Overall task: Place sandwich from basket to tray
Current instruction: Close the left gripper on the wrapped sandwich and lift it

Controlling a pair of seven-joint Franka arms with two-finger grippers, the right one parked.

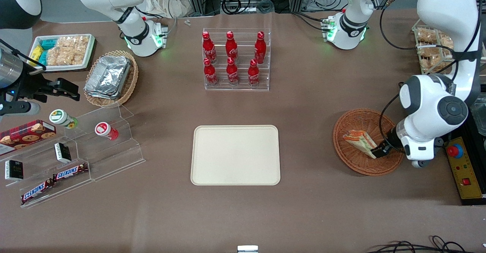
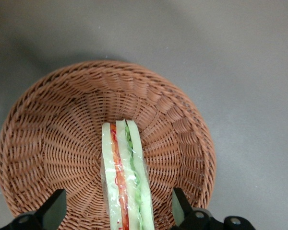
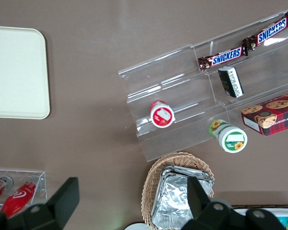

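Observation:
The sandwich (image 1: 358,141) lies in the round reddish-brown basket (image 1: 364,118) toward the working arm's end of the table. It is a clear-wrapped wedge of white bread with red, orange and green filling. My left gripper (image 1: 381,149) is above the basket at one end of the sandwich. In the left wrist view the sandwich (image 2: 125,177) stands on edge on the basket's weave (image 2: 62,134). The gripper (image 2: 117,208) is open, with one black finger (image 2: 55,208) on each side of the sandwich and a gap to each. The cream tray (image 1: 235,155) sits empty at the table's middle.
A clear rack of red bottles (image 1: 236,59) stands farther from the front camera than the tray. A yellow control box with a red button (image 1: 461,165) lies beside the basket. A foil-filled tan basket (image 1: 111,76) and an acrylic snack shelf (image 1: 76,154) lie toward the parked arm's end.

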